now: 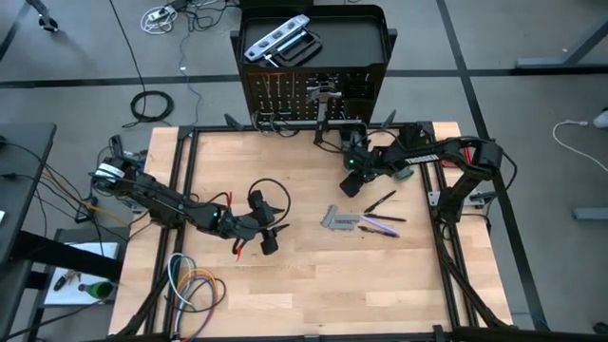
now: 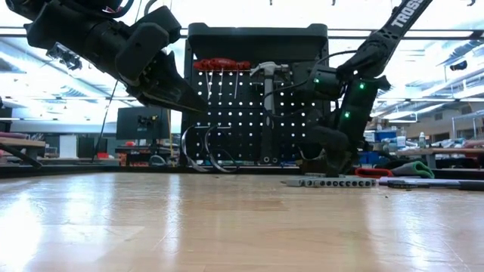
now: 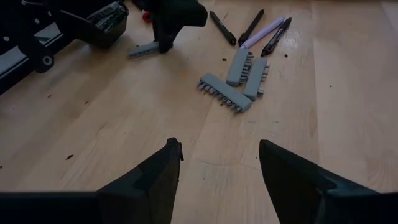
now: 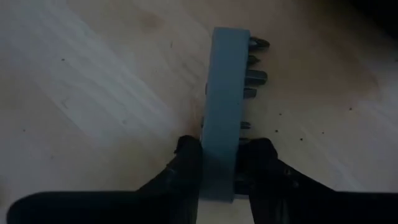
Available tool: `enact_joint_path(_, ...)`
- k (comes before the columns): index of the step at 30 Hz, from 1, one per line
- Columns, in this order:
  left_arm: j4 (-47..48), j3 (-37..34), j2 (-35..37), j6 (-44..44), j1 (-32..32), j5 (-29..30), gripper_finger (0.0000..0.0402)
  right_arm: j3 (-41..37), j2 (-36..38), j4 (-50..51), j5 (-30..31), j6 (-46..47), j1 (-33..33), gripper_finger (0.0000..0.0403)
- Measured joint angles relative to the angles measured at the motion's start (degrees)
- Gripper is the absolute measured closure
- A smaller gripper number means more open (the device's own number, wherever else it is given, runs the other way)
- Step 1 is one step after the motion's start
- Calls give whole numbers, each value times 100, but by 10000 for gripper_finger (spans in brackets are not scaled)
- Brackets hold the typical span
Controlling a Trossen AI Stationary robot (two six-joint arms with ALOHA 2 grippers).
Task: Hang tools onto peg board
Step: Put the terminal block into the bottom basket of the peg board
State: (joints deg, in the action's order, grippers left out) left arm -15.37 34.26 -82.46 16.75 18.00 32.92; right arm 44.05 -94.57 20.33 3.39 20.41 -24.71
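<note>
Grey bit holder (image 4: 224, 106) sits pinched, seemingly firmly, between the right gripper (image 4: 225, 163) fingers; left gripper (image 3: 219, 163) spread.

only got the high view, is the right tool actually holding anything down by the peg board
observer: yes. The right wrist view shows the right tool with its fingers pressed on both sides of a grey bit strip.
operator: and the left tool, anything in it
observer: no. The left tool is open and empty over bare wood.
operator: what's the grey pile mid table
observer: three more strips of the same kind, bits showing along their edges, lying beside some pens.
</note>
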Motion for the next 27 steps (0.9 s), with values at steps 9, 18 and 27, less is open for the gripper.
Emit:
enact_joint_path(9, 17, 0, 0, 2, 0, 1, 184, 264, 759, 460, -410, 1, 391, 300)
enact_joint_path(18, -14, 0, 0, 2, 0, 3, 184, 345, 1596, 395, 1002, -189, 183, 300)
enact_joint_path(27, -56, 2, 0, -28, 0, 9, 184, 344, 1335, -337, 1465, -754, -672, 300)
